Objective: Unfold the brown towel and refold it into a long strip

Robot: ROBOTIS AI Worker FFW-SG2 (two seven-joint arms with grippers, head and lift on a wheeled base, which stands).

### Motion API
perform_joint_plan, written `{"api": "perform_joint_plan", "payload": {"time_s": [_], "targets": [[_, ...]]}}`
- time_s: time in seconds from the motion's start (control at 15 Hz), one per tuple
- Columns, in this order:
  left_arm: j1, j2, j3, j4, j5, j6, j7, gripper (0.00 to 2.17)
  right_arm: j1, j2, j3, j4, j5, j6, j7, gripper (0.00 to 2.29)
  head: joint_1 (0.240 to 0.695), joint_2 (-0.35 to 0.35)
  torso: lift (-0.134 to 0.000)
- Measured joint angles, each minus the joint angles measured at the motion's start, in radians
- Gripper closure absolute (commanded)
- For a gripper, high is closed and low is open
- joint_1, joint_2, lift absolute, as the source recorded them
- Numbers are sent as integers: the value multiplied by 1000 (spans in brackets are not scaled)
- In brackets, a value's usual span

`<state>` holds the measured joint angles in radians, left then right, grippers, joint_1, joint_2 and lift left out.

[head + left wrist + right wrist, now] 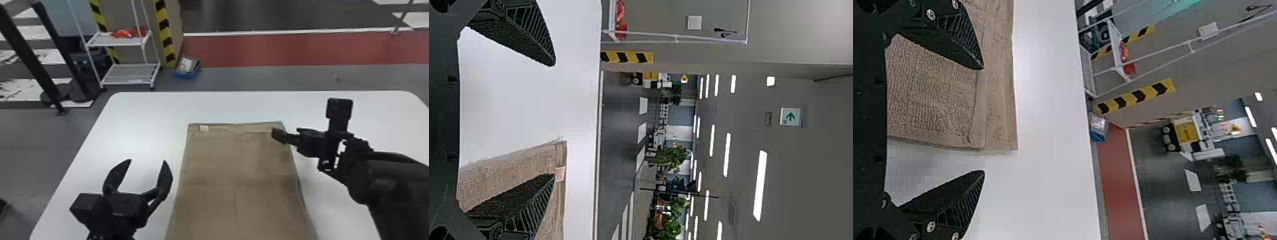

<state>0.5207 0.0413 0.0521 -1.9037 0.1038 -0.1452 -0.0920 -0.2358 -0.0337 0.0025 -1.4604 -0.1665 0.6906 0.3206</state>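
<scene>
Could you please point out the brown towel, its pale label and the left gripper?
Brown towel [236, 159]: head view, its flat upper surface.
Pale label [204, 128]: head view, its middle.
Left gripper [147, 160]: head view, between its fingertips.

Red floor strip [303, 49] behind a white wire shelf [118, 40].

Head view: taken from above, facing forward and steeply down, at middle range over the white table [143, 111]. Wrist views (both turned on their side): taken close and low above the tabletop, facing outward across the room. All three share part of the far end of the brown towel [236, 159] and the white rack [127, 75].
</scene>
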Motion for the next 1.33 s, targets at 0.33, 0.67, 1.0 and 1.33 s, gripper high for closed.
{"api": "perform_joint_plan", "payload": {"time_s": [0.33,0.67,1.0,1.33], "targets": [[-7,11,-5,0,6,12,0,83,-91,0,26,3,24,286,2,174,695,118,-123],[-15,14,-9,0,8,16,0,83,-112,0,35,25,33,298,2,201,695,118,-123],[-29,21,-22,6,9,43,-4,83,-123,0,34,43,41,284,2,272,695,105,-123],[-39,32,-28,16,16,43,-5,87,-131,0,32,61,42,260,0,346,695,101,-123]]}}
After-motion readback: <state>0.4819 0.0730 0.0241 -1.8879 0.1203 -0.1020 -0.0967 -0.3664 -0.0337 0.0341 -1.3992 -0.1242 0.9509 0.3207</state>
